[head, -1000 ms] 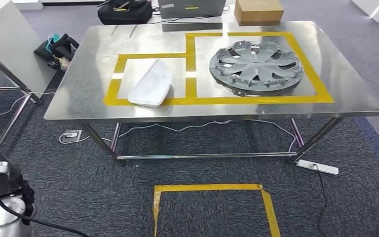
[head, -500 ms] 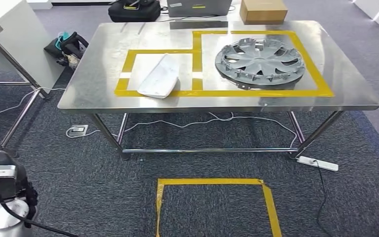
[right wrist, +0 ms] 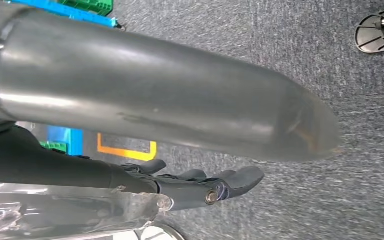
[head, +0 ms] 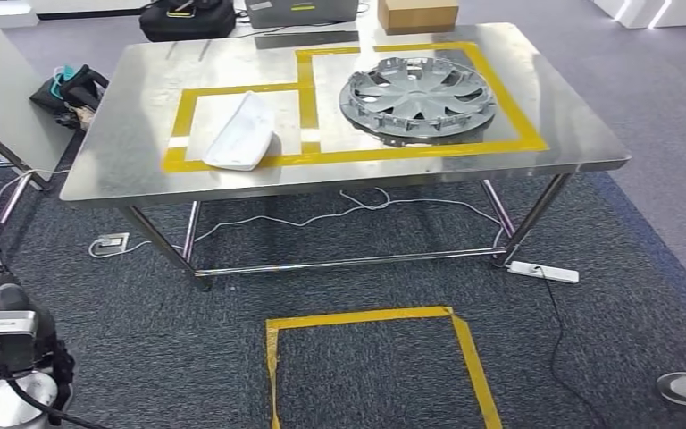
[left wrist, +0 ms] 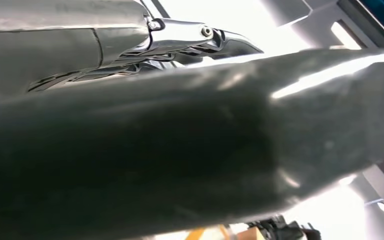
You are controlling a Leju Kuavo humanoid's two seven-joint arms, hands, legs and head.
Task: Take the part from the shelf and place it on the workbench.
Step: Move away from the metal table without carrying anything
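A grey hubcap [head: 418,96] and white cover [head: 242,134] are lying on the tabletop [head: 107,152]; the right hand's [right wrist: 200,182] fingers [right wrist: 240,177] are curling loosely, holding nothing; the left hand's state I cannot tell.

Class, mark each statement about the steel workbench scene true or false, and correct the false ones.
1. The wheel cover lies on the workbench inside the larger yellow-taped box. True.
2. The white part is stacked on top of the wheel cover. False: it lies apart, in the smaller taped box.
3. A cardboard box sits beyond the workbench's far edge. True.
4. The yellow tape outline on the carpet holds a part. False: only carpet shows inside it.
5. A power strip lies on the floor near a workbench leg. True.
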